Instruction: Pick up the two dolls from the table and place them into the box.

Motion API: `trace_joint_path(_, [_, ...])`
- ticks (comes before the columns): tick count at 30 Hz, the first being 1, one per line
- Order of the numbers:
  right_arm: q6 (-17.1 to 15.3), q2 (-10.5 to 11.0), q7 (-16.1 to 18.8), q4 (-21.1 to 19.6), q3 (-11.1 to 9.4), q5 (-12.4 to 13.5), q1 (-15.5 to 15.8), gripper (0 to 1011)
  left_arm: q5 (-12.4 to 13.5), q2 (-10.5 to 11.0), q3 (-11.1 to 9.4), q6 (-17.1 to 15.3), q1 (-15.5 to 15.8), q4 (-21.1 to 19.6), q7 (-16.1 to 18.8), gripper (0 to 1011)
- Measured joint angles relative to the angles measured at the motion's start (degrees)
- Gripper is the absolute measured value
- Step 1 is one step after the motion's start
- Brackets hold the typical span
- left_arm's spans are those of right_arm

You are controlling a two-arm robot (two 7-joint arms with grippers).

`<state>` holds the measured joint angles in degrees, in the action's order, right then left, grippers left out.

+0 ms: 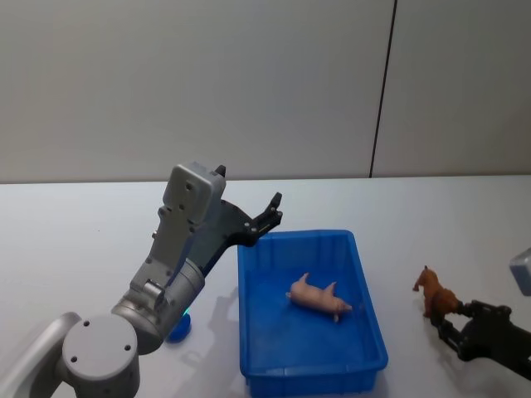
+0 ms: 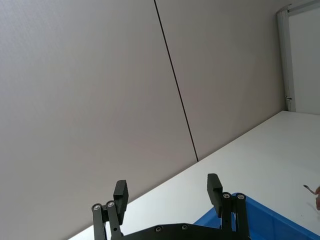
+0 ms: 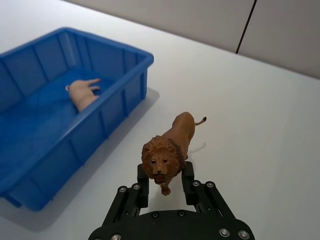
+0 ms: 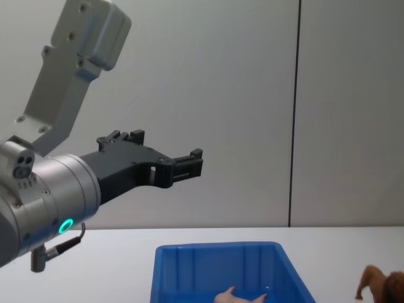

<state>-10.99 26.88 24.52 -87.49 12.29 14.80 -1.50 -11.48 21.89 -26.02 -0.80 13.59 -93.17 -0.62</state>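
On the left side of the table (image 1: 83,224), your left gripper (image 1: 249,186) hangs in the air above the box's far-left corner, tipped up toward the wall. It's wide open with nothing in it. I'd call that arm done or idle.

Centre: the blue box (image 1: 299,235) sits flat on the table. The pink pig (image 1: 319,297) is lying on its side on the box floor, roughly mid-box. So one doll is in.

Right of the box, apart from its wall: the brown lion (image 1: 433,292) stands upright on the table, all feet down as far as I can see. Your right gripper (image 3: 165,181) is low at the table, right up against the lion's front end, and the lion faces it. It has clamped on, though the lion's head covers the contact in the right wrist view.

My read is you're about half done. What's left is to lift the lion, carry it left over the rim and let go.

Hard to make out:
- There's a small blue thing on the table under the left arm (image 1: 178,327), mostly hidden, and I can't say what it is.
- The chest view cuts off the pig and the lion at its bottom edge.
- The right arm is cut off at the head view's right edge.
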Motion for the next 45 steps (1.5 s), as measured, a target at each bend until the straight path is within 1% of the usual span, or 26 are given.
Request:
trace_joint_path(5, [1.72, -0.25, -0.32, -0.02, 0.0, 0.13, -0.34, 378, 0.0, 0.0, 0.0, 0.0, 0.0, 0.0, 0.0, 1001])
trace_joint_path(9, [3.97, -0.49, -0.39, -0.12, 0.04, 0.06, -0.73, 378, 0.0, 0.0, 0.0, 0.0, 0.0, 0.0, 0.0, 1001])
trace_joint_path(15, [6.6, -0.85, 0.95, -0.3, 0.19, -0.05, -1.5, 378, 0.0, -0.01, 0.0, 0.0, 0.0, 0.0, 0.0, 1001])
trace_joint_path(17, [7.67, -1.16, 2.15, -0.36, 0.34, -0.03, -2.18, 376, 0.0, 0.0, 0.0, 0.0, 0.0, 0.0, 0.0, 1001])
trace_joint_path(18, [7.67, -1.16, 2.15, -0.36, 0.34, -0.03, -2.18, 376, 0.0, 0.0, 0.0, 0.0, 0.0, 0.0, 0.0, 1001])
trace_joint_path(21, [8.66, -1.65, 4.18, -0.39, 0.63, 0.1, -3.23, 376, 0.0, 0.0, 0.0, 0.0, 0.0, 0.0, 0.0, 1001])
trace_joint_path(24, [8.98, -1.98, 5.49, -0.39, 0.85, 0.17, -3.91, 376, 0.0, 0.0, 0.0, 0.0, 0.0, 0.0, 0.0, 1001])
trace_joint_path(27, [9.25, -2.74, 7.97, -0.09, 1.33, 0.17, -5.26, 378, 0.0, 0.0, 0.0, 0.0, 0.0, 0.0, 0.0, 1001])
trace_joint_path(31, [9.27, -3.47, 10.08, 0.4, 1.88, -0.02, -6.45, 376, 0.0, 0.0, 0.0, 0.0, 0.0, 0.0, 0.0, 1001])
trace_joint_path(34, [9.17, -4.32, 12.31, 1.0, 2.52, -0.33, -7.7, 376, 0.0, 0.0, 0.0, 0.0, 0.0, 0.0, 0.0, 1001])
trace_joint_path(37, [8.86, -5.26, 14.3, 1.73, 3.23, -0.74, -8.92, 429, 0.0, 0.0, 0.0, 0.0, 0.0, 0.0, 0.0, 1001])
trace_joint_path(38, [8.75, -5.58, 14.81, 1.98, 3.48, -0.87, -9.35, 487, 0.0, 0.0, 0.0, 0.0, 0.0, 0.0, 0.0, 1001])
trace_joint_path(40, [8.38, -6.35, 16.18, 2.6, 4.02, -1.26, -10.28, 498, 0.0, 0.0, 0.0, 0.0, 0.0, 0.0, 0.0, 1001])
trace_joint_path(41, [8.15, -6.84, 16.91, 3.05, 4.4, -1.48, -10.91, 565, 0.0, 0.0, 0.0, 0.0, 0.0, 0.0, 0.0, 1001])
trace_joint_path(43, [7.98, -7.22, 17.52, 3.41, 4.7, -1.67, -11.4, 603, 0.0, 0.0, 0.0, 0.0, 0.0, 0.0, 0.0, 1001])
trace_joint_path(44, [7.88, -7.39, 17.87, 3.6, 4.84, -1.81, -11.64, 664, 0.0, 0.0, 0.0, 0.0, 0.0, 0.0, 0.0, 1001])
trace_joint_path(45, [7.75, -7.72, 18.33, 3.98, 5.11, -1.99, -12.1, 684, 0.0, 0.0, 0.0, 0.0, 0.0, 0.0, 0.0, 1001])
